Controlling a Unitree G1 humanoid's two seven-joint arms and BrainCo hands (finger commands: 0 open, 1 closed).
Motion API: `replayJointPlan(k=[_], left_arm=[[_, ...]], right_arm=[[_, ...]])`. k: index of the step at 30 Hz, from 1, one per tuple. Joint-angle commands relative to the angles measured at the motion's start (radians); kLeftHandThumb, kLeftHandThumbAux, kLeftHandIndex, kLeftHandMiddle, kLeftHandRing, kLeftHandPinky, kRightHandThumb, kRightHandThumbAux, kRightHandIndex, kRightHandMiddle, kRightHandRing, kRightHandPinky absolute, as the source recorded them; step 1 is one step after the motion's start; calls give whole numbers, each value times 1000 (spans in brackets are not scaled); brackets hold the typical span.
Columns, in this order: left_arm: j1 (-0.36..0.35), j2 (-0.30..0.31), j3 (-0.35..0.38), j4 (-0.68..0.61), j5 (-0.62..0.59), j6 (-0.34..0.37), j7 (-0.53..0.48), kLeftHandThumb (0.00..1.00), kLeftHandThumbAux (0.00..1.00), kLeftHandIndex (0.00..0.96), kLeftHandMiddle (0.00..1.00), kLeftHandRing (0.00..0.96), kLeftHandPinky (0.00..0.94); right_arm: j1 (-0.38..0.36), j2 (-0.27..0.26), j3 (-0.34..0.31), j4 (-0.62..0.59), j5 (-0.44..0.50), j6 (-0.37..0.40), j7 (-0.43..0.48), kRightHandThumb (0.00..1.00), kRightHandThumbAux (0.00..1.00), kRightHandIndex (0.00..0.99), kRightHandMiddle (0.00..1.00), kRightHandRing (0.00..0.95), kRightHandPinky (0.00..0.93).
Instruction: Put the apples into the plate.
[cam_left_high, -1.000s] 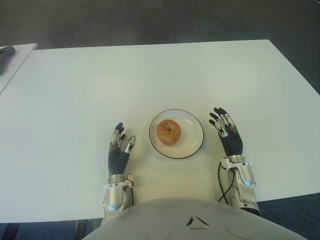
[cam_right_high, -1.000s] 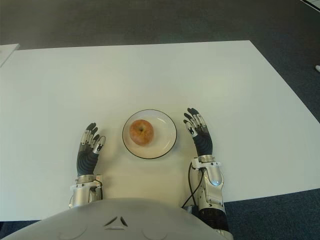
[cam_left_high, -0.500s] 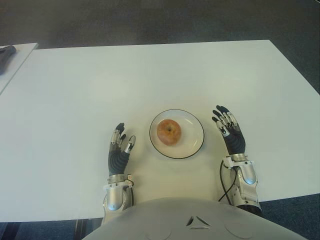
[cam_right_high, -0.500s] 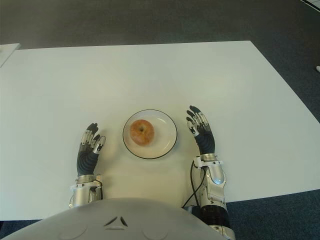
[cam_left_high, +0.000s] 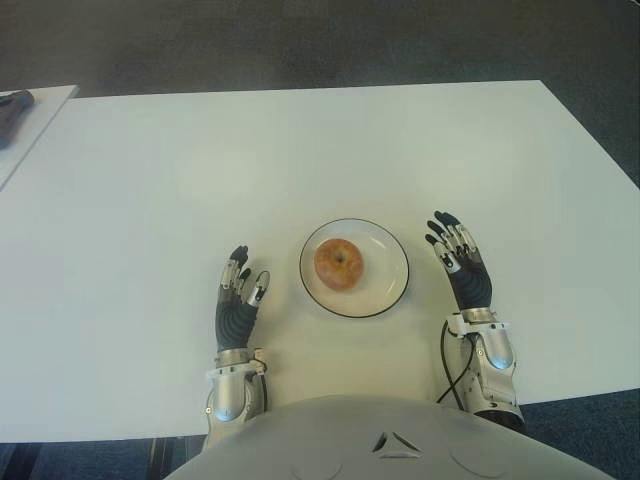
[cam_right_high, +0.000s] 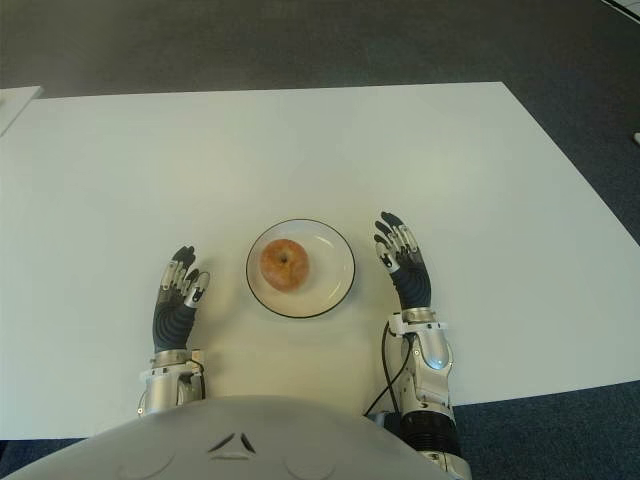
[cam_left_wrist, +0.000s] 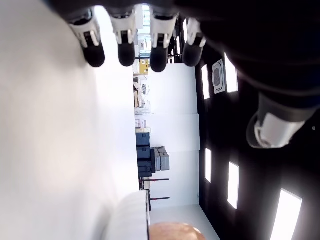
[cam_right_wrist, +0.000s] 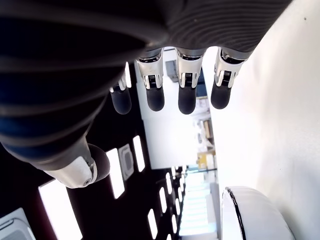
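A reddish-yellow apple (cam_left_high: 338, 264) sits in the white black-rimmed plate (cam_left_high: 385, 293) near the front middle of the white table (cam_left_high: 300, 150). My left hand (cam_left_high: 240, 291) is just left of the plate, fingers stretched out and holding nothing. My right hand (cam_left_high: 456, 257) is just right of the plate, fingers likewise extended and empty. The plate's rim (cam_right_wrist: 240, 210) shows in the right wrist view, and the apple's top (cam_left_wrist: 175, 231) in the left wrist view.
A second white table corner (cam_left_high: 40, 110) with a dark object (cam_left_high: 12, 102) on it shows at the far left. Dark carpet (cam_left_high: 320, 40) surrounds the table. My torso (cam_left_high: 390, 445) fills the bottom edge.
My right hand has shifted slightly to the right, away from the plate. The left hand, the apple and the plate have not moved.
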Motion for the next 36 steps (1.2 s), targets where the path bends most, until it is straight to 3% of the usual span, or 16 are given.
replayJointPlan(k=[1,5,26,36], left_arm=[[13,0,11,27,-10,18,4,71,462,110,107,88,94],[10,1,15,34,-10,5,7,77,451,114,111,92,101],[-1,2,29,75,-24,-48,0,73,454,121,114,90,94],[-3,0,35,84,-20,-54,2,73,447,131,120,96,102]], right_arm=[[30,8,-1,27,2,-7,5,404,581,110,107,92,130],[34,7,0,33,16,-41,32,405,579,114,109,93,127],[79,9,3,-17,20,-12,49,421,574,126,110,100,138],[102,2,0,-26,1,-31,42,377,571,120,101,95,146]])
